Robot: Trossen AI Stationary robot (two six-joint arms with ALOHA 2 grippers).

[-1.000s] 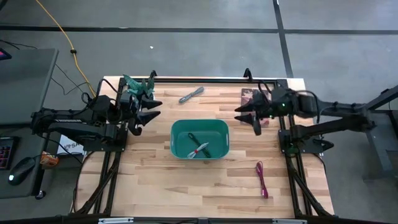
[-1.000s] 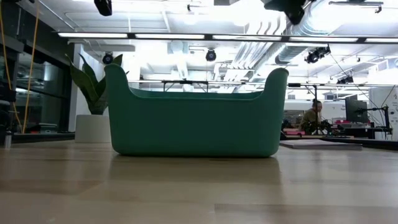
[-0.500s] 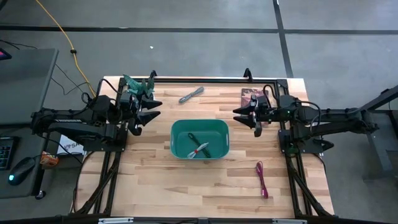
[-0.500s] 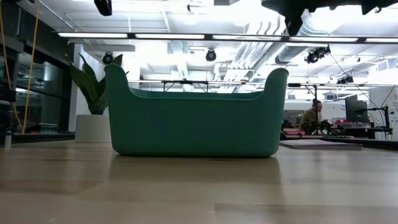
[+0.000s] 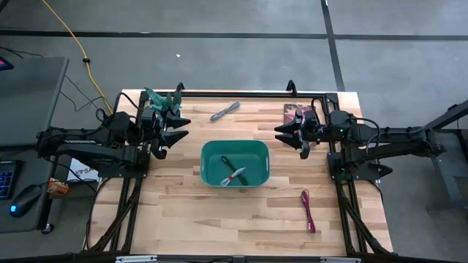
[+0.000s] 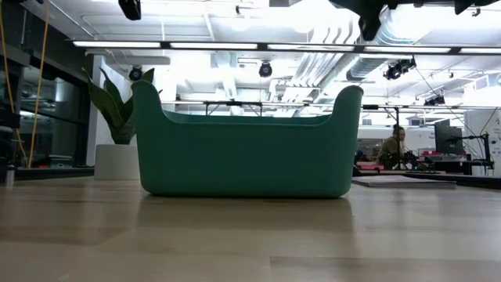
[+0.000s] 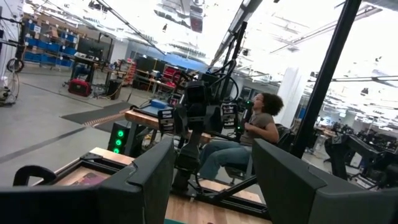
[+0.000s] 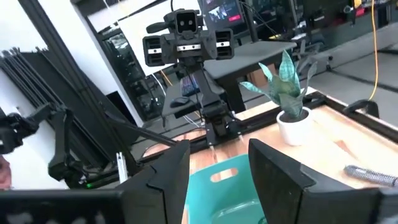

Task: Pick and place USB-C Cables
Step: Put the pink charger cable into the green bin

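Grey cable (image 5: 225,111): a short bundle on the counter (image 5: 175,212) near the far edge, beyond the teal bin (image 5: 235,163), long axis on a diagonal, its far end pointing toward my right side. It also shows at the edge of my right wrist view as a pale ridged bundle (image 8: 371,175).

Magenta-red cable (image 5: 308,210): on the counter on my right side, nearer the front edge, well apart from the bin. Long axis runs nearly front to back, with a slight slant; thin, folded into a narrow loop.

Two cables lie inside the bin, crossing each other. The dark green cable (image 5: 235,169) runs diagonally across the bin floor. The white cable with red band (image 5: 234,177) crosses it on the opposite slant.

My left hand (image 5: 178,128) hovers over the counter's left side, beside the small potted plant (image 5: 163,100); fingers apart, nothing between them, touching nothing.

My right hand (image 5: 287,136) hovers to the right of the bin, pointing toward it, near a dark red flat object (image 5: 295,111) on the counter. Fingers apart, with only open air between them in the wrist view, empty.

A person (image 7: 249,140) sits beyond the counter.
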